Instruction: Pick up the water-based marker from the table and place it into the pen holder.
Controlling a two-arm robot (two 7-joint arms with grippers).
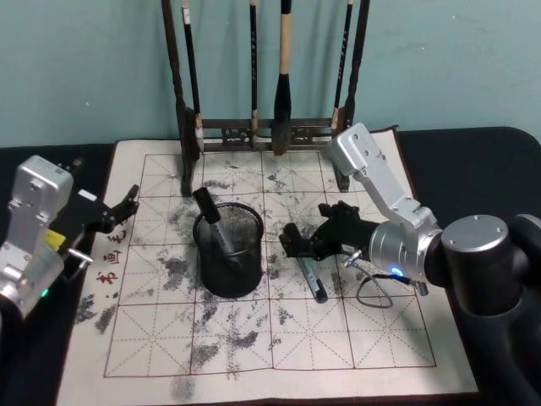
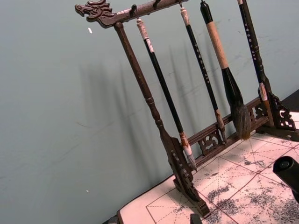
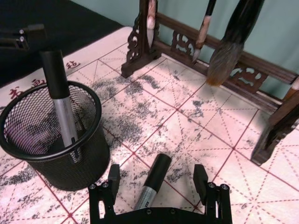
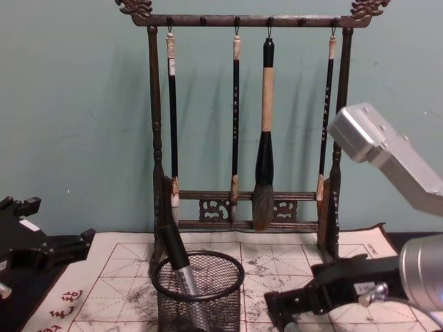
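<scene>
The water-based marker (image 1: 313,279), lying right of the mat's (image 1: 279,338) middle, has its upper end hidden beneath the right gripper (image 1: 290,243). A second marker (image 3: 63,112) stands in the pen holder (image 3: 79,163), its lower part veiled by mesh. The head view's top edge cuts off the brush rack (image 1: 237,128). A black rounded end (image 2: 287,170) at the left wrist view's right edge is possibly a marker cap.

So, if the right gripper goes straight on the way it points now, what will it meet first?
Probably the marker lying on the mat: it sits between the open fingers of the right gripper. The pen holder stands off to one side, though depth is hard to judge.
</scene>
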